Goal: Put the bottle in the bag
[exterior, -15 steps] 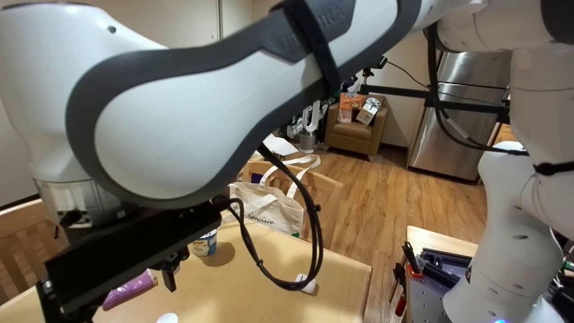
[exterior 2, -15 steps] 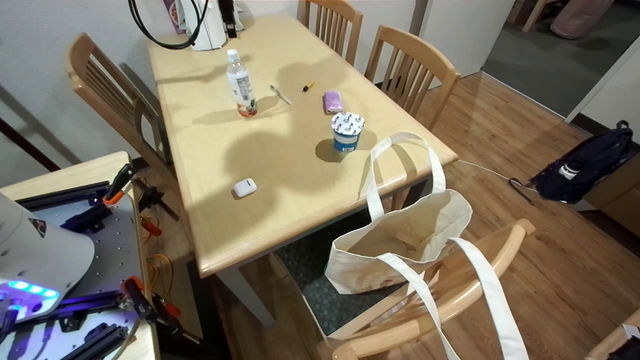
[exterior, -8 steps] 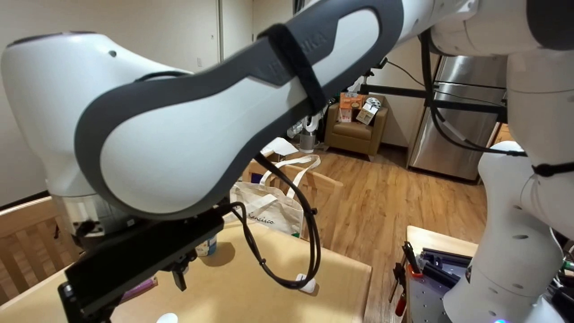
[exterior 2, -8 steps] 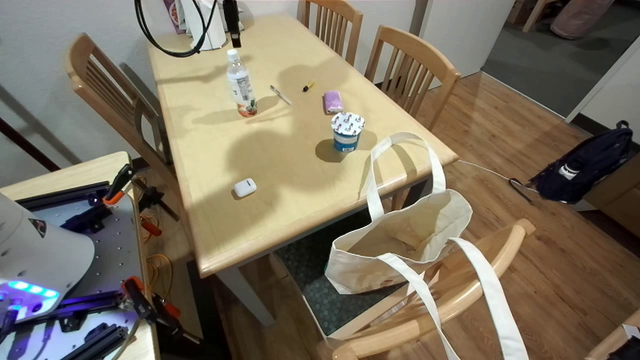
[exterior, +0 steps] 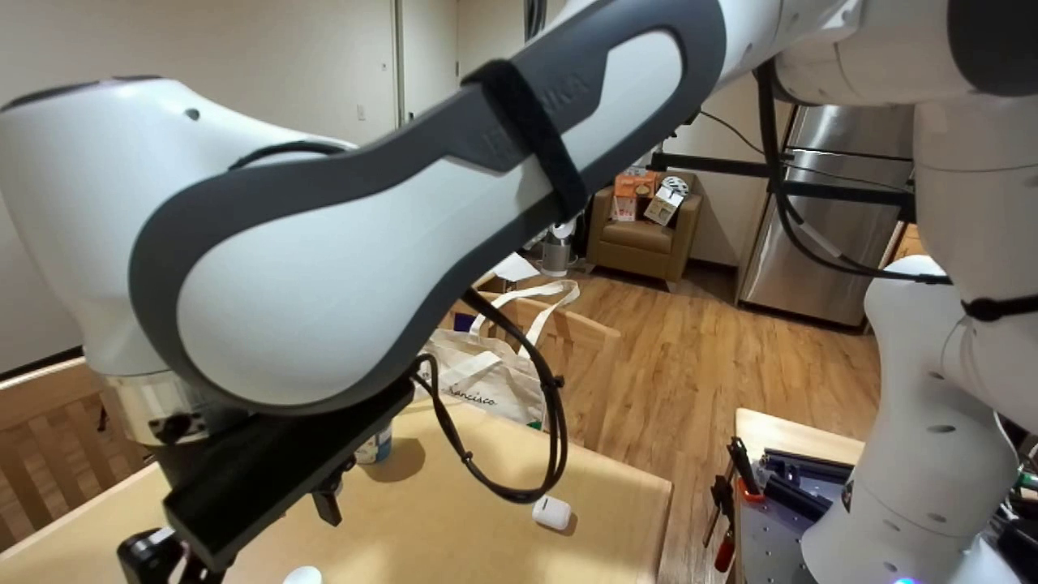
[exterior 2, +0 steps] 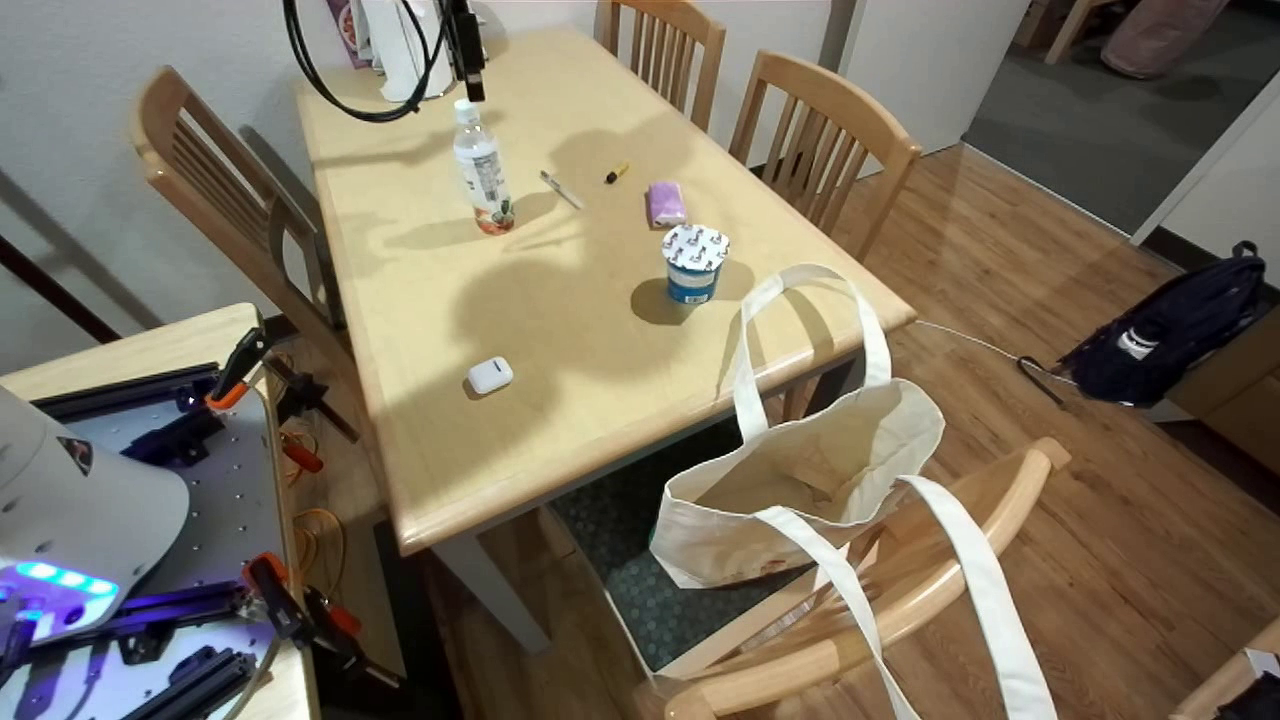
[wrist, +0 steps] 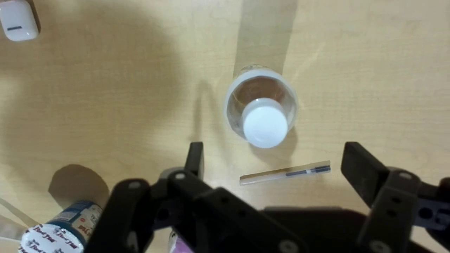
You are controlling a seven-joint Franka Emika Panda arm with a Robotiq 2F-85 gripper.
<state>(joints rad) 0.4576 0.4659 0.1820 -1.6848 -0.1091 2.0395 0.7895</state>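
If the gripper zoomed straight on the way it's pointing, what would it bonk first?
Probably the bottle: in the wrist view, its white cap shows just beyond the mouth of the open gripper. Depth is hard to judge, so it might miss and reach the pen-like stick or the table instead.

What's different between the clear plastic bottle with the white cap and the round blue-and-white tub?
The bottle is tall and slim; the tub is short and squat. The bottle narrows to a small plain cap; the tub has a wide, patterned lid. Both stand upright on the table.
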